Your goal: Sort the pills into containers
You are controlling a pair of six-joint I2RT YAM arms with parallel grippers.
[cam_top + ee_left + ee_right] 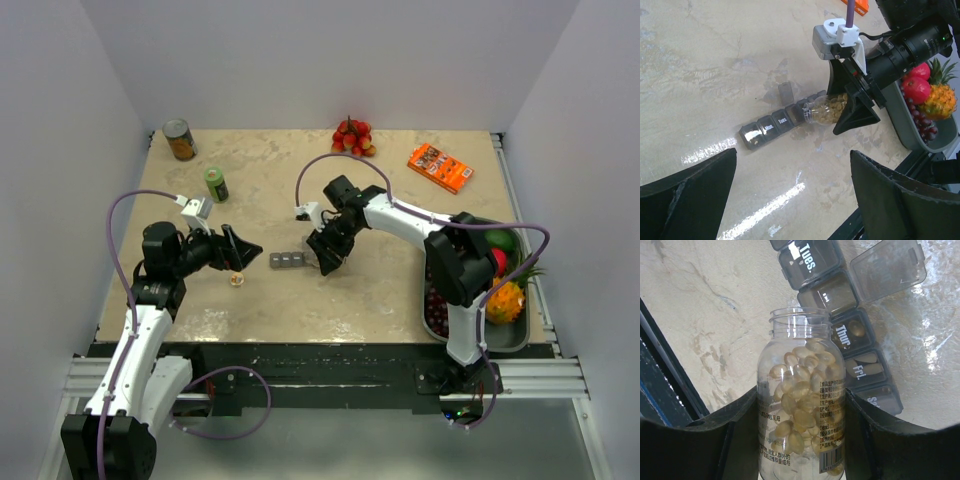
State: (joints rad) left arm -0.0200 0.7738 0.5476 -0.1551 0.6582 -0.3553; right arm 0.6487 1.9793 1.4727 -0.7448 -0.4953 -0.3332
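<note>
Pills (812,360), pale yellow capsules, sit mostly in a clear uncapped bottle (799,325) that the right claw (801,395) grips across its body, one finger on each side. We see the right arm reaching from its base towards the middle of the table (380,290), wrist bent downwards, so the bottle lies tipped nearly flat with its open mouth over the pill organiser (288,260). That grey strip lies on the table just left of the right claw, between the two claws. One lid (887,270) in the middle of the row stands open, and the mouth of the bottle is just beside that compartment. We make out capsules in the compartments marked Thur. and Fri. The left arm is folded at the elbow, its forearm pointing right towards the strip. The left claw (793,155) hangs above the table near the strip's left end, jaws spread wide with nothing between them.
</note>
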